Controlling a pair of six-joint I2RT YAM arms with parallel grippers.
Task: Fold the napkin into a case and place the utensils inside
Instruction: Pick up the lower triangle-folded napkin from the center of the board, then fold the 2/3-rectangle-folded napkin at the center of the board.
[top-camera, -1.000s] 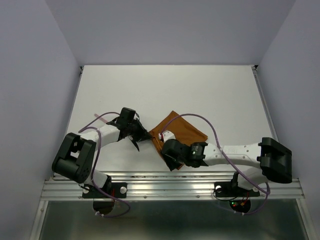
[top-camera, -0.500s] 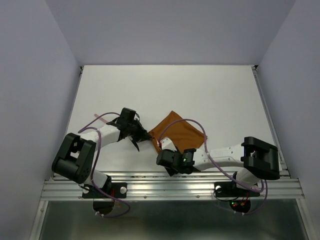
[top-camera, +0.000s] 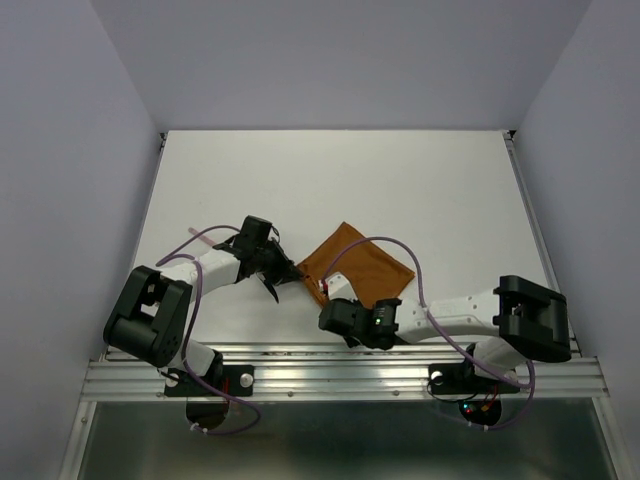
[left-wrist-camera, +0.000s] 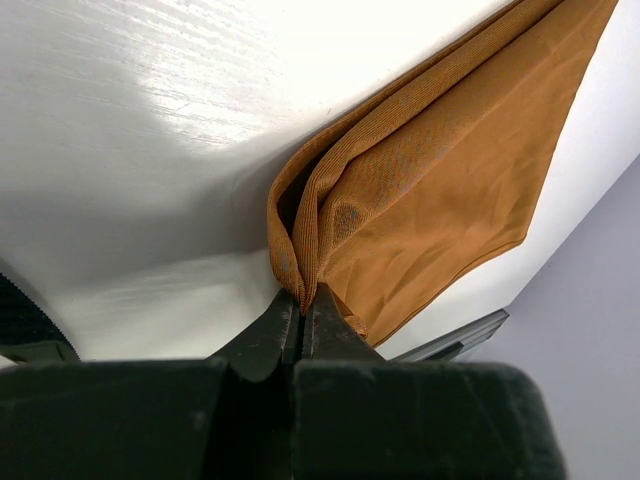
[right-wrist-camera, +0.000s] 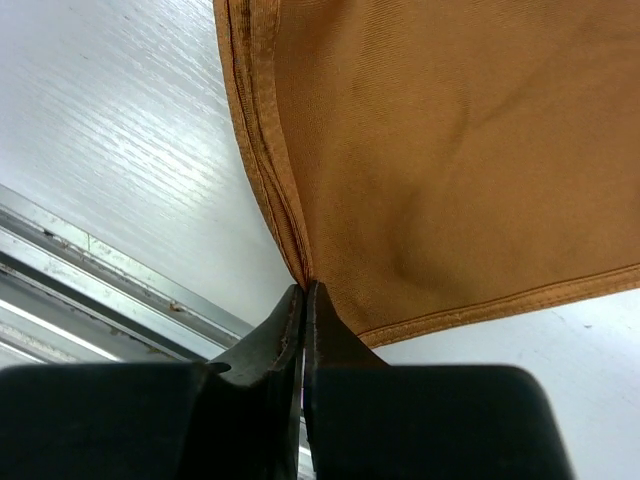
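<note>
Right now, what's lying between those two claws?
Just the folded rust-orange napkin: the left gripper pinches its left corner, the right gripper its near corner, and the cloth's edge runs between them. The top view shows this best.

The place looks like a robotics lab test cell: a bare white wood-grain surface (top-camera: 400, 180) boxed in by plain pale lavender walls (top-camera: 60, 150), with a white-and-black left robot arm (top-camera: 205, 265) and a matching right robot arm (top-camera: 455, 305) bolted to a ribbed aluminium rail (top-camera: 340, 372).

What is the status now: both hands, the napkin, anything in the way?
Left hand shut on a napkin corner. Right hand shut on its near corner. Napkin folded, lying on table. Nothing blocking; utensils partly in view under the left arm.
</note>
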